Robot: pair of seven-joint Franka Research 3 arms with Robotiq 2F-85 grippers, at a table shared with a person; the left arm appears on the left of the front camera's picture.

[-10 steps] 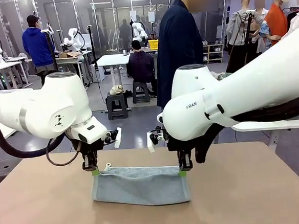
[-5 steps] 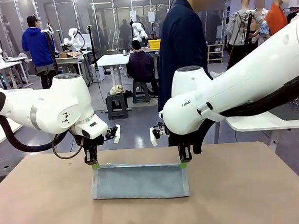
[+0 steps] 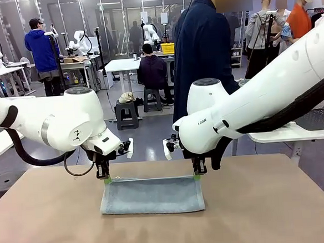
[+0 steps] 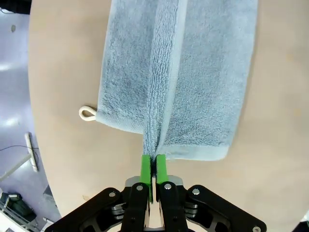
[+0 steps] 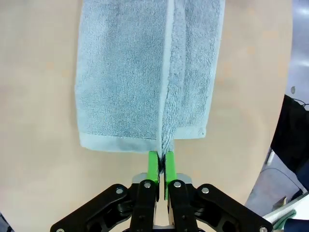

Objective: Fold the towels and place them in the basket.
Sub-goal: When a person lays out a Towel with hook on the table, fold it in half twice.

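A pale blue-grey towel [image 3: 151, 195] lies folded on the brown table [image 3: 58, 229], its far long edge held up at both corners. My left gripper [image 3: 106, 180] is shut on the far left corner; in the left wrist view the green pads [image 4: 146, 170] pinch the doubled edge of the towel [image 4: 178, 77], and a cream loop [image 4: 87, 113] sticks out at its side. My right gripper [image 3: 197, 176] is shut on the far right corner; in the right wrist view its pads [image 5: 153, 166] clamp the towel [image 5: 125, 77] edge. The basket and the cream-white towel are out of view.
A person in a dark coat [image 3: 201, 46] stands at the table's far side, just behind my right arm. A white table [image 3: 296, 133] sits at the right behind that arm. Bare tabletop [image 3: 268, 214] lies in front of and beside the towel.
Both grippers have carried the towel's raised edge away from me towards the far side and lower. The hanging fold has flattened onto the table.
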